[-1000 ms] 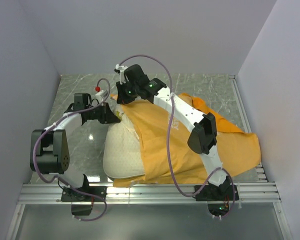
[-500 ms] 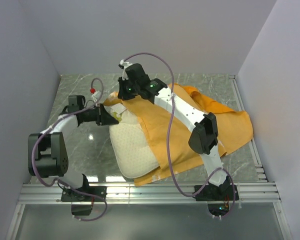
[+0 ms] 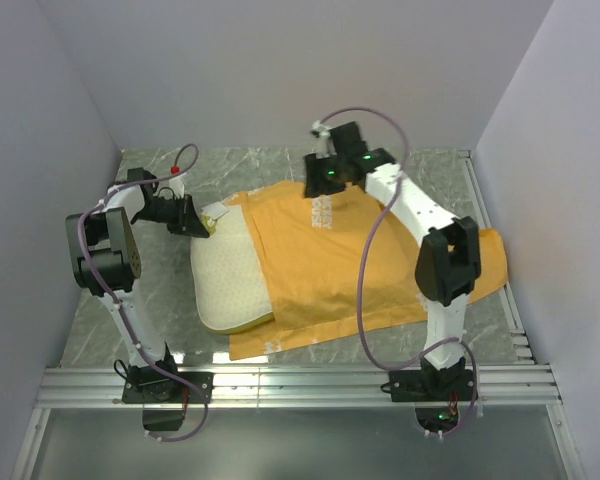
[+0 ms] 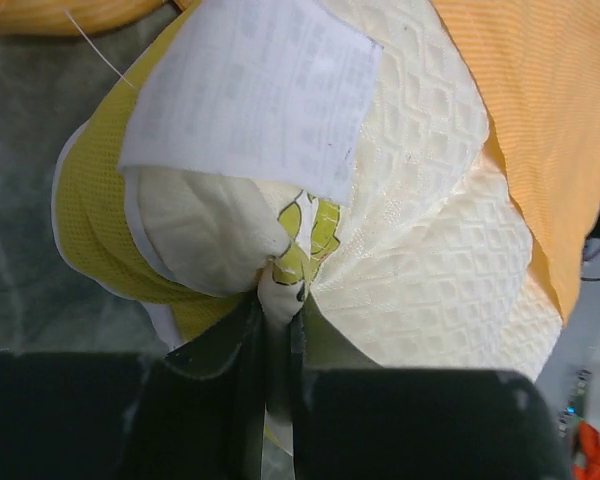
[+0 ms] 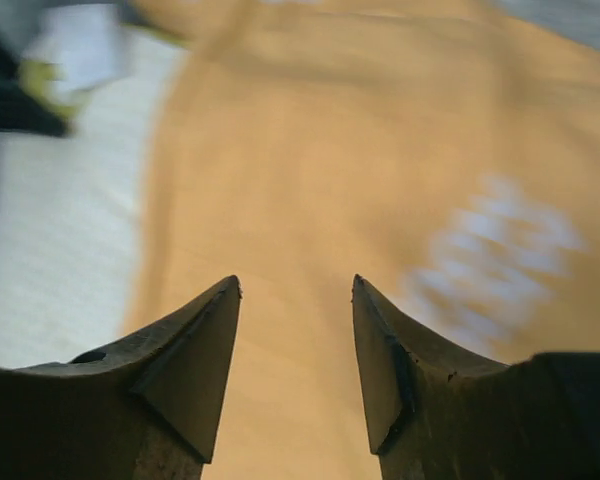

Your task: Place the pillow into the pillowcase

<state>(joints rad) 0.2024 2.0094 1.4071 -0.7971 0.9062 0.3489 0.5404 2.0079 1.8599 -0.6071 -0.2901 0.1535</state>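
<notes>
Left gripper [image 4: 280,290]: fingers pinched a corner of the cream-white quilted rectangular pillow [image 3: 223,285].
Pillow: left part bare, the rest apparently inside the orange fabric pillowcase [image 3: 350,260].
Right gripper [image 5: 295,290]: fingers spread, empty, above the case.
Remaining: covering the bare end.

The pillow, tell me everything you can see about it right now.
The pillow is cream-white with a dimpled, quilted cover and a yellow mesh-like edge. It lies flat on the table. Its left part is bare, and the rest is covered by the orange pillowcase. How far in it sits cannot be told. A white printed tag hangs at its far left corner, where the left tool is shut on a pinch of the fabric, bunching it.
</notes>
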